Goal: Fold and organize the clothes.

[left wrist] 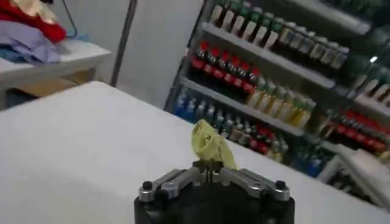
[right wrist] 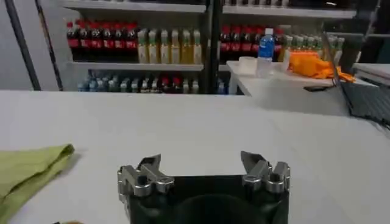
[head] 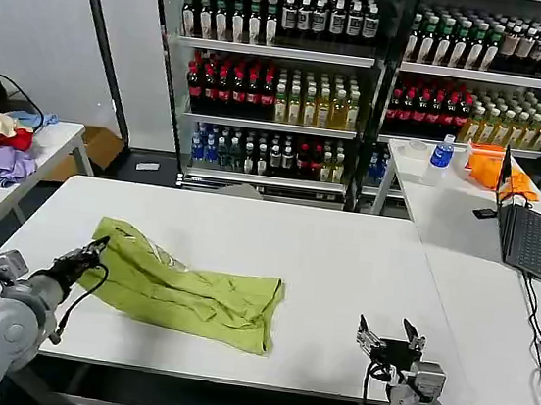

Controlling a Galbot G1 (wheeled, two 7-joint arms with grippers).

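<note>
On the white bench [head: 342, 261], seen from the head camera, the lime yellow-green T-shirt [head: 195, 292] lies crumpled and partly folded a little toward nine o'clock of centre, its body running from a pinched corner at ten o'clock down to a doubled edge at four o'clock. At that corner the left end effector [head: 97, 248] is pressed together on a tuck of the cloth, while the right end effector [head: 390, 334] waits near the bench's six o'clock edge, spread and empty, well apart from the shirt. From the left wrist camera, the left end effector [left wrist: 210, 165] has its fingers nipping a small rolled tuft of the T-shirt [left wrist: 211, 145] that stands above them. From the right wrist camera, the right end effector [right wrist: 201, 165] stands wide over bare bench, with the T-shirt's [right wrist: 30, 173] near edge lying off to one side. The step looks like drawing this corner out to flatten the shirt; it probably goes best with a low, slow pull that keeps the thin pinch from slipping, and with the right end effector brought over to hold the opposite edge.
</note>
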